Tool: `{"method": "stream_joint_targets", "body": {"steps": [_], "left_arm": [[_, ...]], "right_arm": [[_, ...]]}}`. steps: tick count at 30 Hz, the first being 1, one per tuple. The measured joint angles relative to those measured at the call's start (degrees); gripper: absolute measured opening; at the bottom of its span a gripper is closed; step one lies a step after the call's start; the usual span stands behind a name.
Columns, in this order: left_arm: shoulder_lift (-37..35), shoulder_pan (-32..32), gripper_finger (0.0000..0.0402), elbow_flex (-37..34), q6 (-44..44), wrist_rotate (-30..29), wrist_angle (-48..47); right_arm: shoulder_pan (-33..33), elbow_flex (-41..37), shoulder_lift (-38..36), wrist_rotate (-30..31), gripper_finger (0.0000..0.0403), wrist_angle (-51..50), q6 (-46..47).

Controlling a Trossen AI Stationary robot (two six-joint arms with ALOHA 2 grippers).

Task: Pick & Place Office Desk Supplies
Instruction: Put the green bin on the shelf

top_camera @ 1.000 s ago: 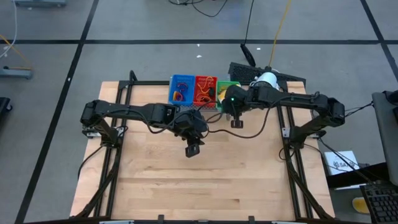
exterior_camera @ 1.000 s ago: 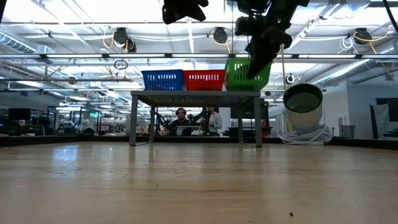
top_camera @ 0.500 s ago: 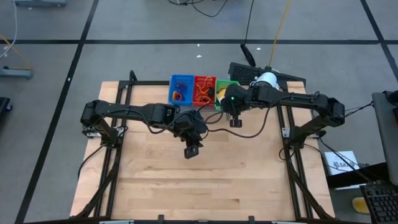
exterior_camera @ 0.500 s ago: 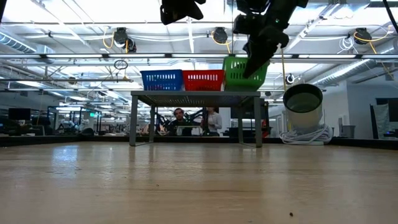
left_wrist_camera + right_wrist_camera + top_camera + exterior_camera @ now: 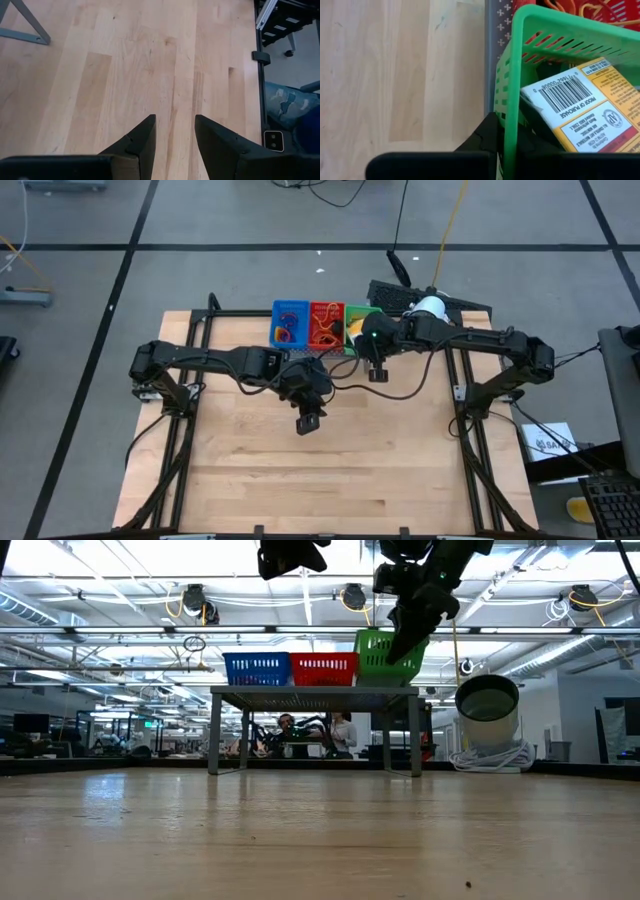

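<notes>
On the shelf (image 5: 313, 693), the right gripper (image 5: 507, 132), clamped on the green tray (image 5: 535, 25) wall, should move slowly so packets (image 5: 580, 107) stay put; left gripper (image 5: 173, 132) hangs half-open, empty.

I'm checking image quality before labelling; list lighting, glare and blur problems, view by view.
High view: even light, no glare. Low view: bright ceiling lights backlight the scene, so both arms and the shelf read dark; the near tabletop is soft. Left wrist view: the left gripper is open over evenly lit wood. Right wrist view: the right gripper, shut on the green tray rim, is dark; the packet print is legible.
</notes>
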Motion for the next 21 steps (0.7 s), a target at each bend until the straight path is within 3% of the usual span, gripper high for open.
{"method": "stream_joint_targets", "body": {"steps": [21], "left_arm": [[0.00,-0.51,0.0145,0.00,-0.08,0.02,0.02]], "right_arm": [[-0.51,-0.08,0.66,-4.36,0.0000,3.85,-1.55]]}}
